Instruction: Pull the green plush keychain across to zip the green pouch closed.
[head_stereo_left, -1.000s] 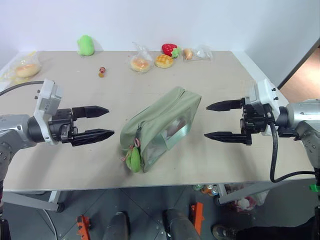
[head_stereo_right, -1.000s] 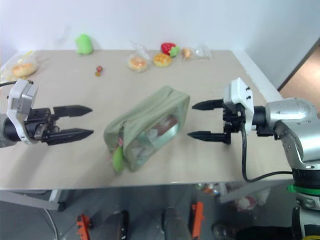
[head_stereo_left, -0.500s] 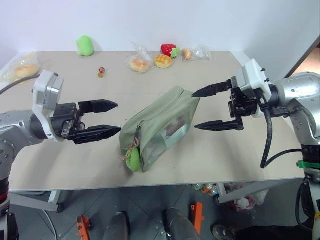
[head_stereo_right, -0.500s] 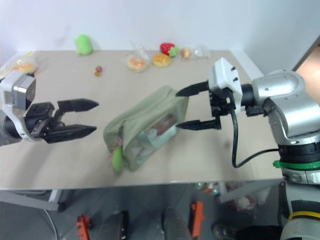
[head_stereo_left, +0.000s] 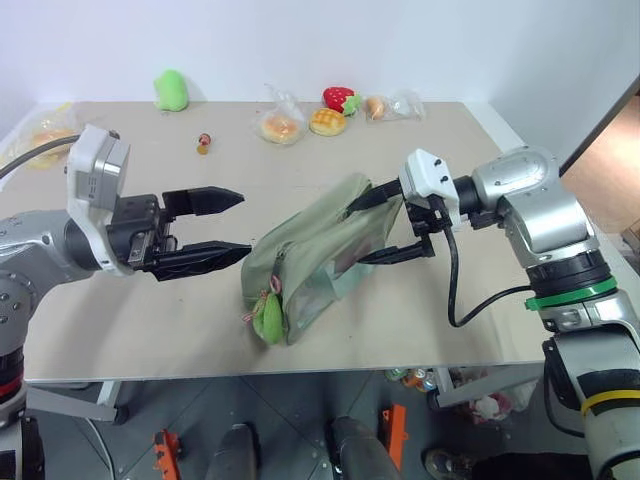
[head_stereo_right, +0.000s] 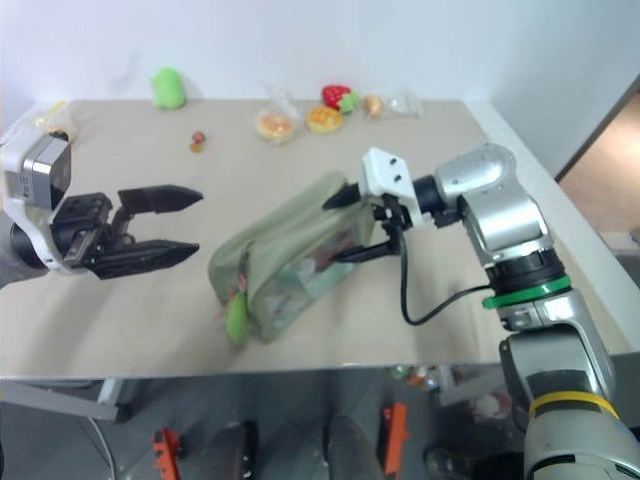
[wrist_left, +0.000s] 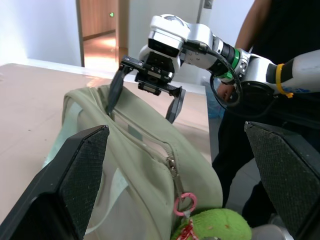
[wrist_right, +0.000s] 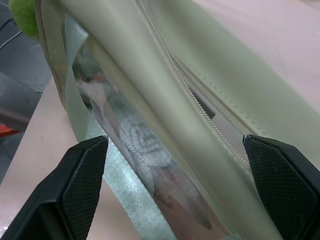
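Our right gripper has its jaws spread wide, straddling the far end of the green pouch on the tabletop; our left gripper, jaws released, hovers beside its near end, where the green plush keychain hangs

On the surface there is one green pouch with one green plush keychain on its zipper. Along the far edge lie one loose green plush toy, one strawberry plush, three bagged bread-like items and one unbagged bun. One small red-and-brown piece sits alone.
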